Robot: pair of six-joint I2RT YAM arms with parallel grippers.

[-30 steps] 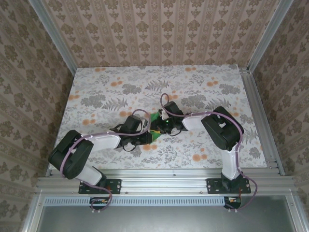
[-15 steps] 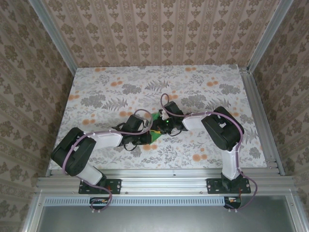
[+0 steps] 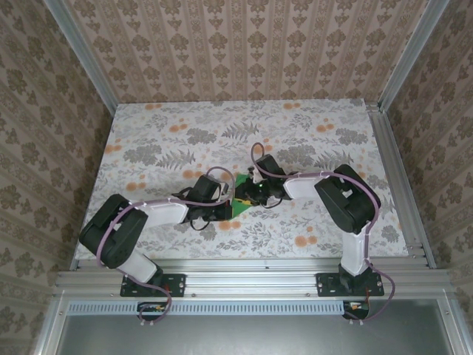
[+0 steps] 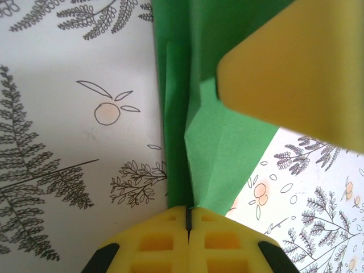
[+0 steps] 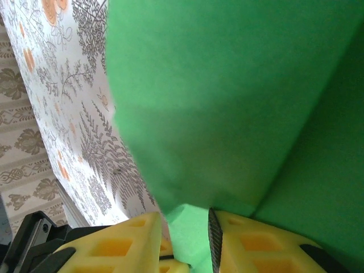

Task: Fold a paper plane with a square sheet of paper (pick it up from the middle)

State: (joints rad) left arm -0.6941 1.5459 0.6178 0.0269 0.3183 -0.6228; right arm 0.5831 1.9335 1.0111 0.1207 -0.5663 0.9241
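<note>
Honestly looks featherlight and floppy, this paper (image 4: 227, 142), probably easy to tear. Sitting mid table (image 3: 148, 133), nearer the near edge. Clamped at the centre fold in left gripper (image 4: 187, 215) jaws, with a flap loose between open right gripper (image 5: 187, 224) jaws. Best held on the stiffer fold.

You have nothing to read here: no lettering, label, brand, number or sign can be made out on any surface; the bench (image 3: 148, 140) bears a purely floral print.

smooth matt green paper (image 4: 227, 148)
</note>
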